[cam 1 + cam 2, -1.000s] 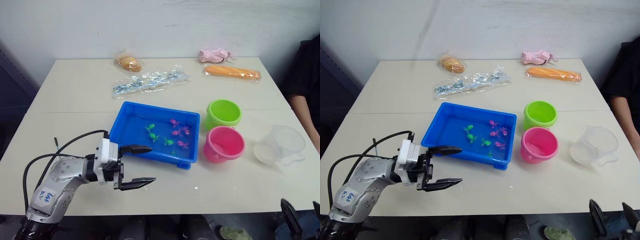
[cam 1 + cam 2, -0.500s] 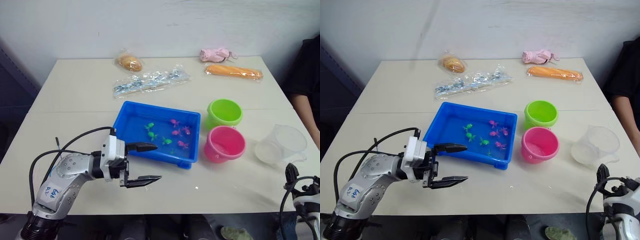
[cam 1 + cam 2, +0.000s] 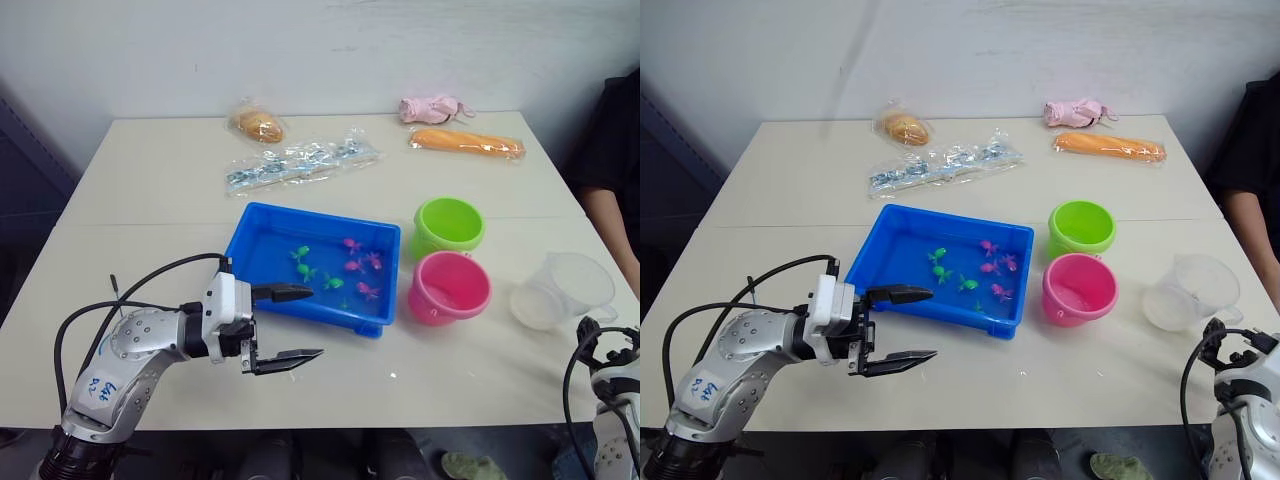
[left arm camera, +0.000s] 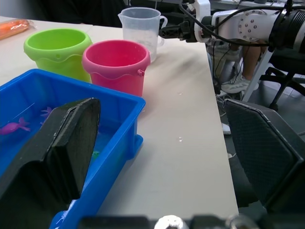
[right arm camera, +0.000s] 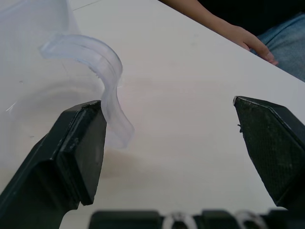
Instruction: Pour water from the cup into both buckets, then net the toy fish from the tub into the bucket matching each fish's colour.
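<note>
Left gripper (image 3: 290, 323) hangs over the table (image 3: 150, 190) at the near-left corner of the tub (image 3: 258, 236), fingers spread wide, holding nothing. One finger reaches over the tub's near rim, the other sits out over bare tabletop in front of it.

Right gripper (image 5: 167, 143) is at the table's near right edge, fingers spread wide, nothing held. In the right wrist view the cup handle (image 5: 107, 71) sits just beside one finger; can't tell if they touch. A person's hand (image 5: 250, 40) rests on the table edge beyond.

Cup (image 3: 565, 290) stands upright on the right side of the table, near the pink bucket (image 3: 449, 287) but apart from it. Green bucket (image 3: 448, 226) stands just behind the pink one, the two almost touching, both upright just right of the tub.

Tub lies mid-table, shallow water in it, with small green fish (image 3: 301, 254) and pink fish (image 3: 350, 243) scattered in the middle and right part.

At the back of the table: a bagged bread roll (image 3: 257, 124), a long clear packet (image 3: 300, 162), a pink folded umbrella (image 3: 432, 108) and a wrapped orange stick (image 3: 465, 143). A person's arm (image 3: 612, 235) shows at the right edge.
</note>
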Tool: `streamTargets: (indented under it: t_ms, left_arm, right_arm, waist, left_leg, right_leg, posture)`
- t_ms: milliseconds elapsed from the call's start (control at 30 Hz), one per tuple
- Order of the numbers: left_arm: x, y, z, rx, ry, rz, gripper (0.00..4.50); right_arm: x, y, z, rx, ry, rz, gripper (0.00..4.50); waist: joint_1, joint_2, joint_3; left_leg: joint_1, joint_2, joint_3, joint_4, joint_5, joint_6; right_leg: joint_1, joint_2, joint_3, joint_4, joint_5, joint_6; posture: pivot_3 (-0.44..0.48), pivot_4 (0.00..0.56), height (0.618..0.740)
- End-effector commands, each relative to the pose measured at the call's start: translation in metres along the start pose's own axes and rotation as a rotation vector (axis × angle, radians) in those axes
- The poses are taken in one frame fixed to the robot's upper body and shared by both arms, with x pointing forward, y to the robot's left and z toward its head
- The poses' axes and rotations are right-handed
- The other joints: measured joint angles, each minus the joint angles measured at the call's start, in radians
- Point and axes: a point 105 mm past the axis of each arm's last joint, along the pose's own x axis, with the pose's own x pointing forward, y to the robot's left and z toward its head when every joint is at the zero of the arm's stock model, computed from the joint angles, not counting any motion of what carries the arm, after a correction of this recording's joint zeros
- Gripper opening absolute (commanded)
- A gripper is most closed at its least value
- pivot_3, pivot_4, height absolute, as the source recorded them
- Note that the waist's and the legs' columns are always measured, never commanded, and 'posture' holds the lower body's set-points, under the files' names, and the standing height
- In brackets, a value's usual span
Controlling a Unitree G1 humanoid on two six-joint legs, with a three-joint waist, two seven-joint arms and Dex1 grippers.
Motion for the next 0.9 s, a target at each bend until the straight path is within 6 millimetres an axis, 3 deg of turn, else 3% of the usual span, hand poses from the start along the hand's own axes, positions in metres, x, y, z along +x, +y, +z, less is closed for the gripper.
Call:
streamTargets:
  t_ms: [33, 400, 600, 700, 900]
  left_arm:
    - [-0.001, 0.001, 0.007, 0.046, -0.01, 0.013, 4.46]
    - [-0.002, 0.007, 0.006, 0.092, 0.017, 0.019, 4.46]
    - [-0.005, 0.007, 0.004, 0.094, 0.024, 0.024, 4.5]
    - [-0.005, 0.007, 0.002, 0.091, 0.026, 0.027, 4.5]
    - [-0.004, 0.002, -0.002, 0.075, 0.028, 0.026, 4.5]
  right_arm:
    - [0.006, -0.007, 0.016, 0.011, -0.062, -0.024, 4.5]
    - [0.03, -0.001, 0.022, 0.04, -0.113, 0.018, 4.5]
    - [0.036, 0.005, 0.028, 0.08, -0.15, 0.083, 1.78]
    - [0.036, 0.006, 0.035, 0.082, -0.171, 0.103, 0.14]
    - [0.029, 0.004, 0.061, 0.08, -0.248, 0.1, 0.03]
  waist:
    - [0.0, 0.0, 0.0]
    - [-0.002, 0.0, 0.0]
    - [0.0, 0.0, 0.0]
    - [0.0, 0.0, 0.0]
    - [-0.001, 0.0, 0.0]
  left_leg:
    - [0.0, 0.0, 0.0, 0.0, 0.0, 0.0]
    - [0.0, 0.0, 0.001, 0.0, 0.0, 0.0]
    - [0.0, 0.0, 0.002, 0.0, 0.0, 0.0]
    - [0.0, 0.0, 0.002, 0.0, 0.0, 0.0]
    - [0.0, 0.0, 0.002, 0.0, 0.0, 0.001]
  right_leg:
    - [0.0, 0.0, 0.0, 0.0, 0.0, 0.0]
    - [0.0, 0.0, -0.001, 0.0, 0.0, 0.0]
    - [0.0, 0.0, -0.001, 0.0, 0.001, 0.001]
    - [0.0, 0.0, -0.001, 0.0, 0.001, 0.001]
    - [0.0, 0.0, -0.001, -0.001, 0.001, 0.001]
  posture:
    - [0.0, 0.15, 0.74]
    - [0.0, 0.15, 0.74]
    - [0.0, 0.15, 0.74]
    - [0.0, 0.15, 0.74]
    - [0.0, 0.15, 0.74]
